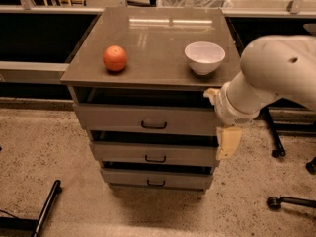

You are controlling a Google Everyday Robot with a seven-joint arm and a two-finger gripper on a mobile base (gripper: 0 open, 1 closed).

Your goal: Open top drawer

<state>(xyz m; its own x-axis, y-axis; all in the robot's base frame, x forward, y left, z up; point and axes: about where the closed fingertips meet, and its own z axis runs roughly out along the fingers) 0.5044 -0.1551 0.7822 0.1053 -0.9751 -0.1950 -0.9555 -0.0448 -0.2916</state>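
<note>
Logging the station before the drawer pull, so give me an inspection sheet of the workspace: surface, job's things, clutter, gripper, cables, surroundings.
Surface: cabinet top, grey-brown and glossy, holds two things.
Job's things: top drawer looks shut; nothing is on its handle.
Clutter: orange at left and bowl at right, apart, both on the cabinet top.
Gripper: gripper hangs at the cabinet's right front corner, right of the handle, not on it.
Cables: a thin dark one on the floor at lower left.
Surroundings: speckled floor; chair legs at right; two lower drawers under the top one.
</note>
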